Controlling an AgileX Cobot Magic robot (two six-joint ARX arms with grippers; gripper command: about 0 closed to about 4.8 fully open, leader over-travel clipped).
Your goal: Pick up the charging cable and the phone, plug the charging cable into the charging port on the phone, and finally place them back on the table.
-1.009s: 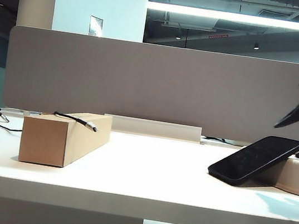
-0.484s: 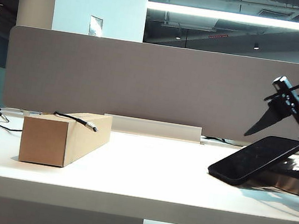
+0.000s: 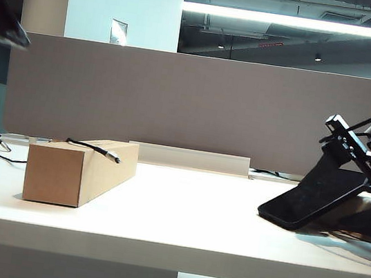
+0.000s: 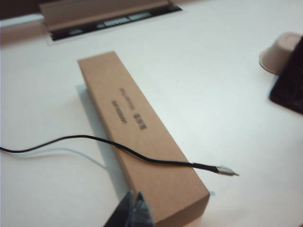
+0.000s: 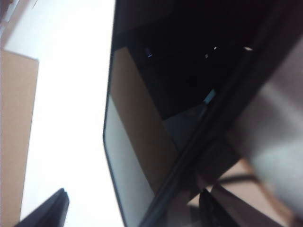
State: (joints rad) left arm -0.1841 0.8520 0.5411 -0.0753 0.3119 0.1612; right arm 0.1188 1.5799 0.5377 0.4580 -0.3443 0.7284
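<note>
At right of frame, right gripper [image 3: 342, 157] jaws wide, straddling tilted phone [image 3: 306, 199]; left gripper [image 4: 134, 211] jaws closed, above charging cable [image 4: 142, 158].

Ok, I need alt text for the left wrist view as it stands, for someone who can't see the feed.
A black charging cable lies draped across a long brown cardboard box on the white table, its silvery plug jutting past the box's side. The shut left gripper hangs above the box's near end, holding nothing. At the frame's edge sit the phone's dark corner and a cream tray.
</note>
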